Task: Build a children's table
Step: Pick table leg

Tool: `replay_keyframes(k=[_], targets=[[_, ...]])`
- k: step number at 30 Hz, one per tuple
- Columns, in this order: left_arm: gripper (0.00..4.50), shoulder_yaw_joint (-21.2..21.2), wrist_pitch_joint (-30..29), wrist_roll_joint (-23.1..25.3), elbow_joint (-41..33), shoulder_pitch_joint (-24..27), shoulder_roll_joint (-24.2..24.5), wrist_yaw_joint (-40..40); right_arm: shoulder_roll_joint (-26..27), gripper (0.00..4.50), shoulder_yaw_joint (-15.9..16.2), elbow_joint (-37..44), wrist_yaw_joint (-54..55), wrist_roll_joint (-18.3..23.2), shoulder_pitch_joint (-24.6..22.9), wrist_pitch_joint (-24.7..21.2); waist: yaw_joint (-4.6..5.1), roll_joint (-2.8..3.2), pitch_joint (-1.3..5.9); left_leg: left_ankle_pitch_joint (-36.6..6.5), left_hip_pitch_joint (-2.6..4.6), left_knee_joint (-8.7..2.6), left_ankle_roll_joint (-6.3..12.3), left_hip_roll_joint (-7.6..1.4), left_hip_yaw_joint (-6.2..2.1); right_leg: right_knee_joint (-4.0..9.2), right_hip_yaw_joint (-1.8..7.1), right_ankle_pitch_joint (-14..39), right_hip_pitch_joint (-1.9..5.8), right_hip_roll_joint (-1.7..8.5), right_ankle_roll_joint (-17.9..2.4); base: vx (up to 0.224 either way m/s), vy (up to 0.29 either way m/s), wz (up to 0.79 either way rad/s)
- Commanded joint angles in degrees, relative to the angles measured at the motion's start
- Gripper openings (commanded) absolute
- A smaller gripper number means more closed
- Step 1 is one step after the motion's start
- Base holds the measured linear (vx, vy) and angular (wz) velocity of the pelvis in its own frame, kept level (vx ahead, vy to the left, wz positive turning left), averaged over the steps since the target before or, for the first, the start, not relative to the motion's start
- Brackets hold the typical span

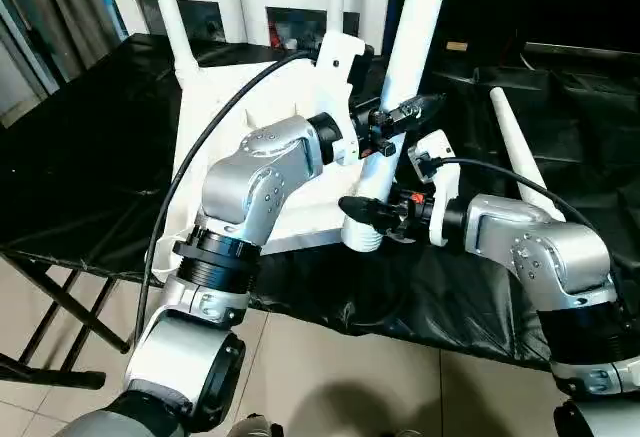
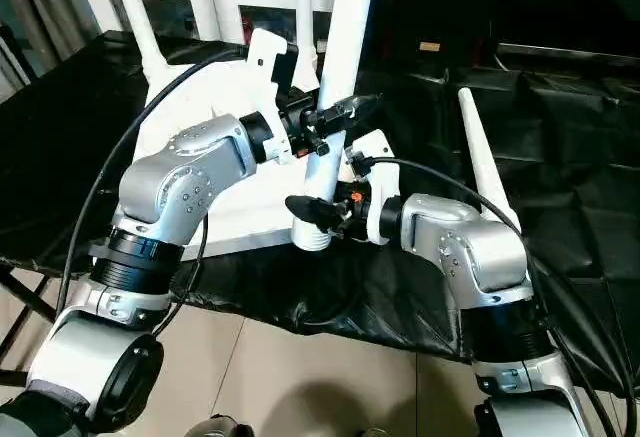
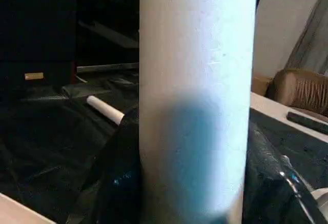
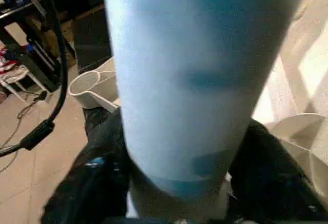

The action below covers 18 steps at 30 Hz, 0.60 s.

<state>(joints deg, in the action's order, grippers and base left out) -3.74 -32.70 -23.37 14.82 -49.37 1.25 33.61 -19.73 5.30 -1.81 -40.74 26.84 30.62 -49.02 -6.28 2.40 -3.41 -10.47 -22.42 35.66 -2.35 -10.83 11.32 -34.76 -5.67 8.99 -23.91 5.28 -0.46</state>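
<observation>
The scene is viewed by both eye cameras from head height, forward and down over the silver forearms onto the black-covered bench (image 1: 90,167); nearly the same area is covered by the two, from slightly offset positions. The upright white leg (image 1: 405,77) is shared by all four views. It is seen from very close by the left wrist camera, with a lying leg (image 3: 105,109) behind, and from very close by the right wrist camera, facing the floor.

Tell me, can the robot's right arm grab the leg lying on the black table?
Probably not right now: the right tool is busy around the upright leg. The spare leg lies uncovered beside that arm, so nothing blocks it.
</observation>
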Motion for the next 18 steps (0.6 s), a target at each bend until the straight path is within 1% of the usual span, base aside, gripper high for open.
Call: replay_keyframes(k=[1, 2, 7, 11, 12, 13, 14, 16, 17, 18], targets=[[1.82, -0.32, -1.21, -0.72, -1.09, -0.82, -0.09, 0.87, 0.05, 2.25, -0.18, -1.04, 0.45, -0.56, 1.18, 0.83, 0.08, -0.93, 4.73, -8.41, 0.97, -4.00, 1.35, -2.03, -1.39, 4.47, 2.80, 15.68, 3.59, 3.40, -9.20, 0.000, 0.000, 0.00], [1.82, -0.29, -1.30, -0.76, -1.09, -0.83, -0.10, 0.86, 0.09, 2.16, -0.20, -1.07, 0.44, -0.55, 1.20, 0.86, 0.10, -0.79, 4.71, -8.64, 0.96, -4.02, 1.29, -2.02, -1.39, 4.52, 2.79, 15.80, 3.57, 3.38, -9.21, 0.000, 0.000, 0.00], [1.82, 0.20, -2.29, -1.33, -1.03, -0.85, -0.35, 0.64, 0.41, 1.94, -0.40, -1.44, -0.01, -0.38, 1.33, 1.49, 0.08, -0.82, 4.74, -8.65, 0.99, -4.04, 1.24, -2.07, -1.43, 4.43, 2.79, 15.44, 3.62, 3.40, -9.37, 0.000, 0.000, 0.00], [1.82, 0.28, -3.06, -1.54, -1.01, -0.91, -0.31, 0.65, 0.66, 1.93, -0.62, -1.60, -0.25, -0.22, 1.34, 1.85, 0.08, -0.83, 4.72, -8.63, 0.99, -4.02, 1.26, -2.03, -1.40, 4.46, 2.79, 15.55, 3.59, 3.39, -9.37, 0.000, 0.000, 0.00], [1.82, 0.17, -3.33, -1.45, -1.07, -0.91, -0.25, 0.57, 0.62, 1.93, -0.67, -1.59, -0.33, -0.18, 1.24, 1.96, 0.09, -0.73, 4.70, -8.78, 0.98, -4.05, 1.24, -2.03, -1.43, 4.52, 2.77, 15.81, 3.59, 3.36, -9.23, 0.000, 0.000, 0.00], [2.38, -0.53, -3.27, -0.87, -1.22, -0.88, 0.18, 0.97, 0.60, 1.92, -0.73, -1.66, -0.36, -0.24, 1.10, 2.22, 0.08, -0.76, 4.70, -8.81, 0.99, -4.06, 1.21, -2.04, -1.44, 4.52, 2.77, 15.84, 3.61, 3.38, -9.19, 0.000, 0.000, 0.00], [2.52, -0.63, -2.80, -0.84, -1.34, -0.80, 0.21, 1.42, 0.66, 1.92, -0.85, -1.81, -0.24, -0.43, 0.94, 2.62, 0.09, -0.85, 4.69, -8.89, 0.99, -4.09, 1.19, -2.06, -1.45, 4.52, 2.76, 15.91, 3.60, 3.38, -9.16, 0.000, 0.000, 0.00], [2.61, -0.63, -2.74, -1.21, -1.47, -0.79, 0.32, 2.31, 0.93, 1.91, -1.11, -2.11, 0.18, -0.71, 0.69, 3.23, 0.05, -0.81, 4.70, -8.86, 0.98, -4.07, 1.10, -2.02, -1.42, 4.56, 2.78, 16.19, 3.55, 3.45, -9.11, 0.000, 0.000, 0.00], [2.73, -0.51, -2.84, -1.37, -1.49, -0.80, 0.28, 2.46, 1.01, 1.91, -1.18, -2.19, 0.25, -0.79, 0.65, 3.34, 0.07, -0.79, 4.70, -8.96, 1.01, -4.07, 1.06, -2.04, -1.42, 4.58, 2.77, 16.30, 3.53, 3.44, -9.18, 0.000, 0.000, 0.00], [2.86, -0.25, -1.66, -1.29, -1.36, -0.84, 0.08, 2.57, 1.49, 1.91, -1.57, -2.35, 0.92, -0.90, 0.45, 3.84, 0.09, -0.82, 4.69, -8.90, 0.97, -4.07, 1.11, -2.03, -1.43, 4.54, 2.77, 16.08, 3.58, 3.39, -9.15, 0.000, 0.000, 0.00]])
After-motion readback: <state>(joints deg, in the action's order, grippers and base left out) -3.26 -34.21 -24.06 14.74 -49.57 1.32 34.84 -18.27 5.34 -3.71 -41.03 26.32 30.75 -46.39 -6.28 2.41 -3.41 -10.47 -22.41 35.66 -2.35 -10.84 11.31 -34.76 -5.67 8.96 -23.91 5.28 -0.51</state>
